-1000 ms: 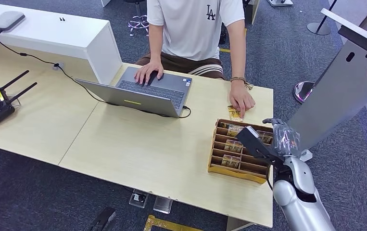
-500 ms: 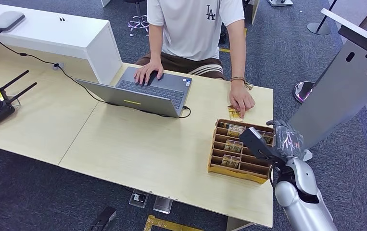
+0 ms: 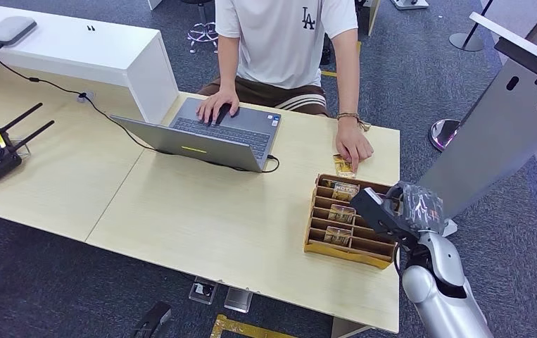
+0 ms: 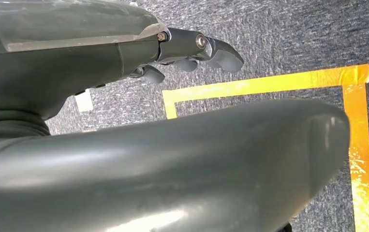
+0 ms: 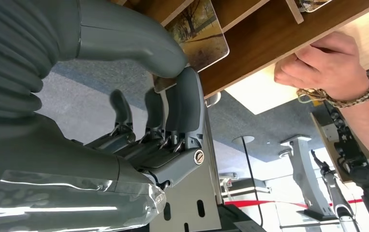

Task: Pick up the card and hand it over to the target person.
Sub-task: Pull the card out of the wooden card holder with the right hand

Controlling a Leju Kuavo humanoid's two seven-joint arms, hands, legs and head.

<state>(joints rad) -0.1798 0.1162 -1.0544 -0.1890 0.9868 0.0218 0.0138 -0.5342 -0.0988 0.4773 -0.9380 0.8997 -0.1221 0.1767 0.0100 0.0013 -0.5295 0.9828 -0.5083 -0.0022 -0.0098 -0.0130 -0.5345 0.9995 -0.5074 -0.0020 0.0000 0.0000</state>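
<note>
Right wrist view: my right robot hand (image 5: pixel 139 121) pinches a scenic printed card (image 5: pixel 199 31) at the slotted brown wooden tray (image 5: pixel 279 36).

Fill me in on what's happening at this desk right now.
The robot's right hand is at the far right corner of the wooden card tray, pinching a card between thumb and fingers. Across the desk a person sits with one hand on a laptop and the other hand resting on a loose card beside the tray.
</note>
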